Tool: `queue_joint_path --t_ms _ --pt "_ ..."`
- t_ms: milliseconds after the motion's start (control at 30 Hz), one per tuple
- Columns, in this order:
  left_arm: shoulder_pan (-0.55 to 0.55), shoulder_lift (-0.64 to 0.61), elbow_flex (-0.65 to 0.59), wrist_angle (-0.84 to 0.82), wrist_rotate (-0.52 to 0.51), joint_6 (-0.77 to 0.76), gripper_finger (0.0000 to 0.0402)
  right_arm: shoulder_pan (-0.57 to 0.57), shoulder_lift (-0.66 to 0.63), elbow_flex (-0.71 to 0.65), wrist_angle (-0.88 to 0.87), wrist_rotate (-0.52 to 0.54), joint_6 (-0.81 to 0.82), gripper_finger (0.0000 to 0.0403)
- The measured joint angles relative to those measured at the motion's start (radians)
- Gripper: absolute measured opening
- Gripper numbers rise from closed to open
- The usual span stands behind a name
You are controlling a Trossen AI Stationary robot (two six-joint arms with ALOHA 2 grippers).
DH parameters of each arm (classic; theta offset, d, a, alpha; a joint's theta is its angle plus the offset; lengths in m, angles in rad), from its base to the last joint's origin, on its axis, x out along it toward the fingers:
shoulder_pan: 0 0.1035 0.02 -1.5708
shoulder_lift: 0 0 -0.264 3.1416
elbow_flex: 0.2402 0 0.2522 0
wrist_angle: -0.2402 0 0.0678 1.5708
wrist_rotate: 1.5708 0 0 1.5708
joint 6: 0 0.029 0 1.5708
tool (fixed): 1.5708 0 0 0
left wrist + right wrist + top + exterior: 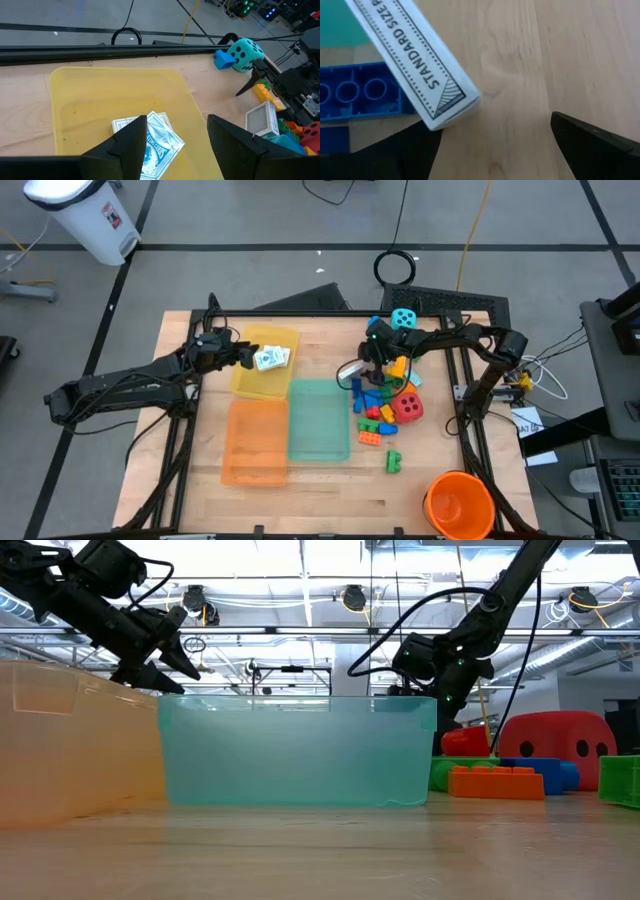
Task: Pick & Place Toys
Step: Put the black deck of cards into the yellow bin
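Left claw (175, 145) hovers with fingers partly open and empty above the yellow tray (265, 362), where loose picture cards (150, 137) lie in a small heap. Right claw (495, 145) is low over the surface (320, 490), spread wide, with a white card box (415, 65) just ahead of its fingers and a blue brick (360, 97) beside the box. Judging by this, the step in hand is the right arm's pick of the card box. Next it must settle the fingers either side of the box and close. The box looks tilted, possibly with one end propped up, its long axis running diagonally across the gap. Other bricks and a red die (408, 408) lie near; a teal die (403, 319) lies farther back.
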State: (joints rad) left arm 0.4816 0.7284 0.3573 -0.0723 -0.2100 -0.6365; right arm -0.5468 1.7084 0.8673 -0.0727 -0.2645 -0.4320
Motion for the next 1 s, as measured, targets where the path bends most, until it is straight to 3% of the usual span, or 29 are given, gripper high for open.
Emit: queue_joint_path --t_ms 233,667,867,1000 --pt "0.0 0.0 0.0 0.0 0.0 0.0 0.0214 0.006 0.002 -0.002 0.007 -0.103 -0.045 0.0298" --pt "0.0 0.0 0.0 0.0 0.0 0.0 0.0214 0.007 0.002 -0.001 0.054 -0.104 -0.079 0.0195" --pt "0.0 0.0 0.0 0.002 -0.001 0.006 0.0214 0.007 0.001 -0.001 0.055 -0.094 -0.089 0.0115" --pt "0.0 0.0 0.0 0.002 -0.001 0.006 0.0214 0.008 -0.004 0.001 0.059 -0.003 -0.09 0.0051"
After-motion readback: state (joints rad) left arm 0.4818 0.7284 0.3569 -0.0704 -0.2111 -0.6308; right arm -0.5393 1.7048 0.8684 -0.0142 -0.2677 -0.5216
